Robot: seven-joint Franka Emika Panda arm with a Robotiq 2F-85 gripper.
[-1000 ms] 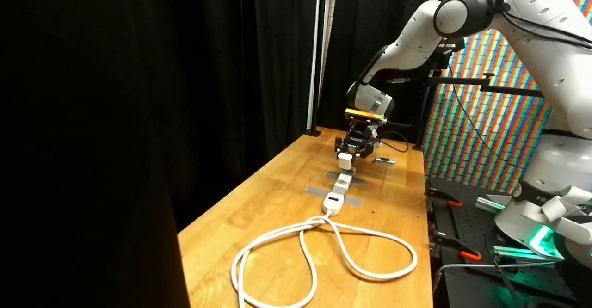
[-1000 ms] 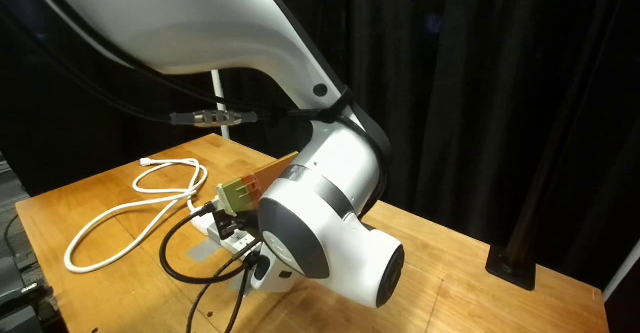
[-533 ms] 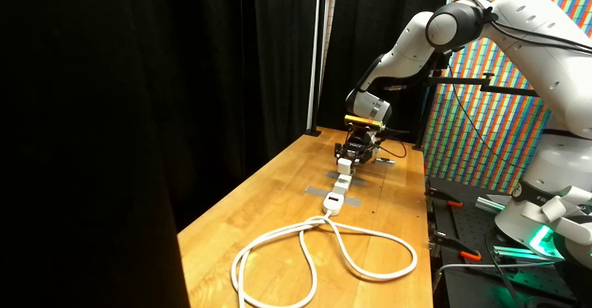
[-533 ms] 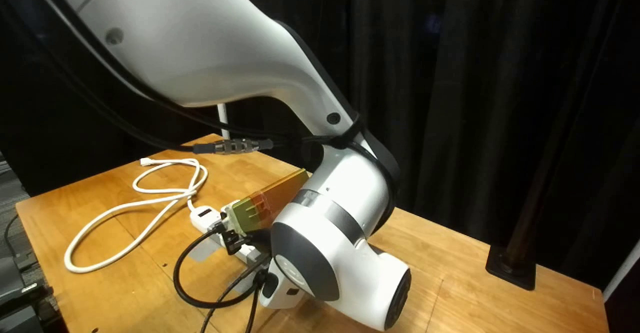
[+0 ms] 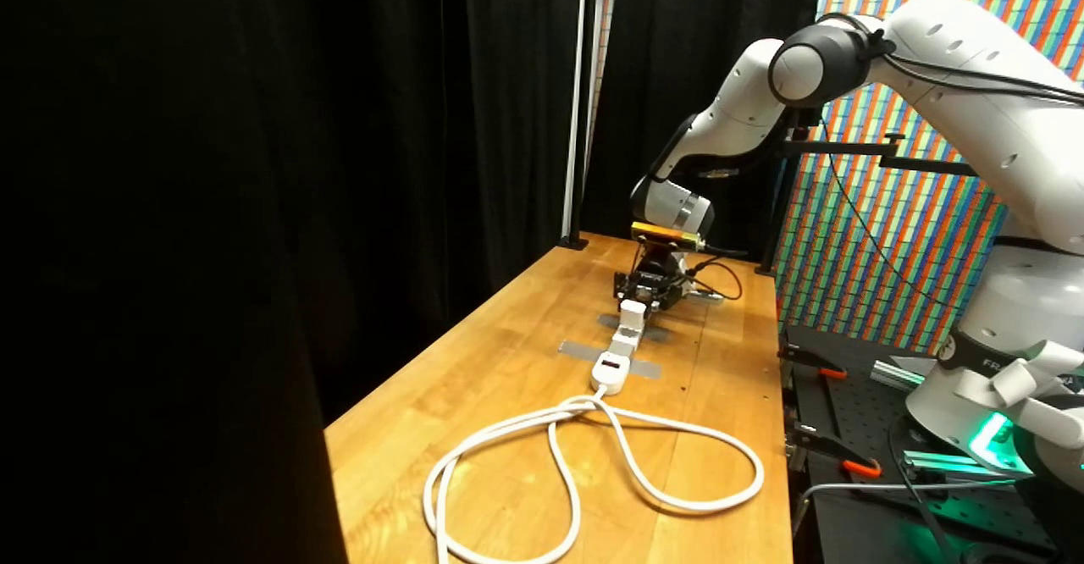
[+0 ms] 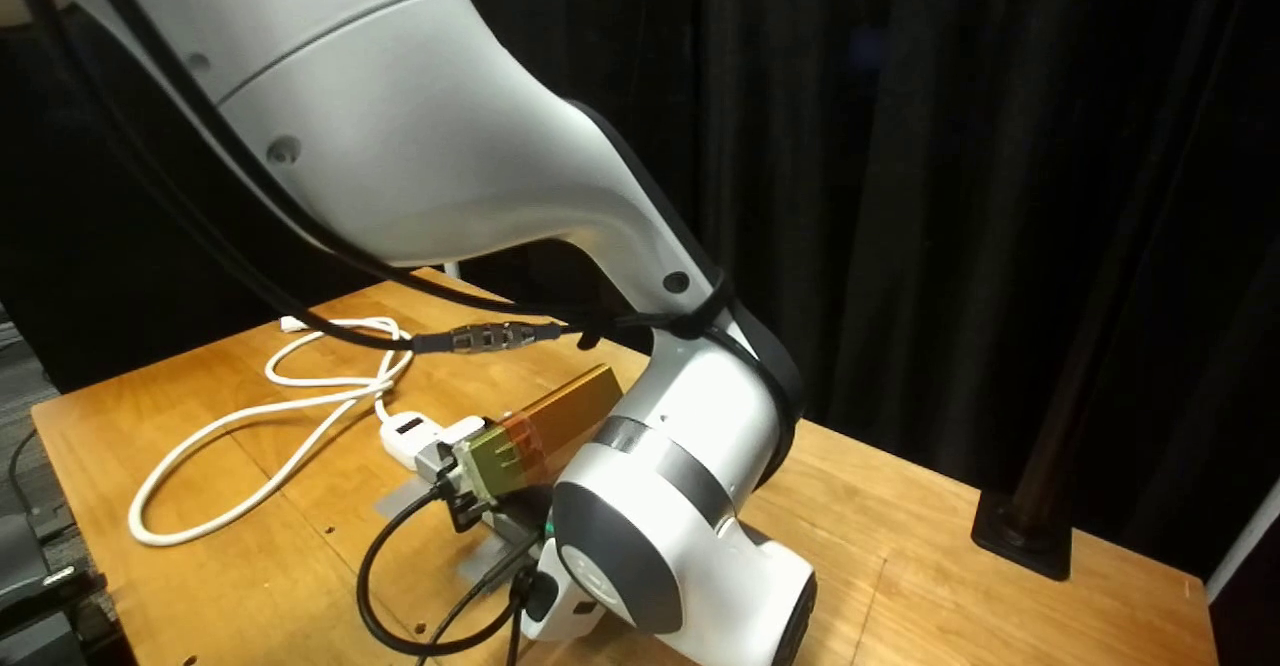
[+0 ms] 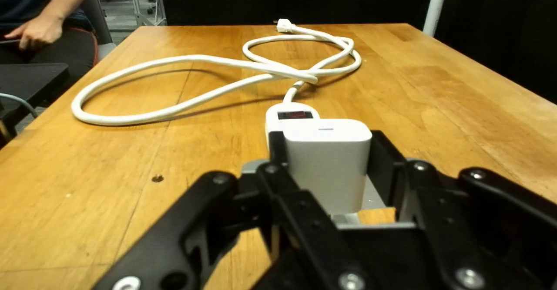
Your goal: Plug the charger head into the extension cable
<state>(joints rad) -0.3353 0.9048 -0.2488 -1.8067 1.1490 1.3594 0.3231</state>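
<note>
While between 2 fingers [image 7: 384,161] of the claw [image 7: 328,150], charger head [image 7: 326,174] snug in their grip

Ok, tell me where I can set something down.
In the wrist view, the table shows bare wood between cord and curtain at right, and between cord and gripper at lower left. It's crowded where the gripper holds the charger head at the socket block.

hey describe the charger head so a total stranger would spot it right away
On the wooden table, follow the looped white extension cable to its taped-down socket block. Over it, the hand grips the charger head, a squarish white piece. Unlike the socket block, with its dark rectangle, it sits between black fingers and has a slot on top.
</note>
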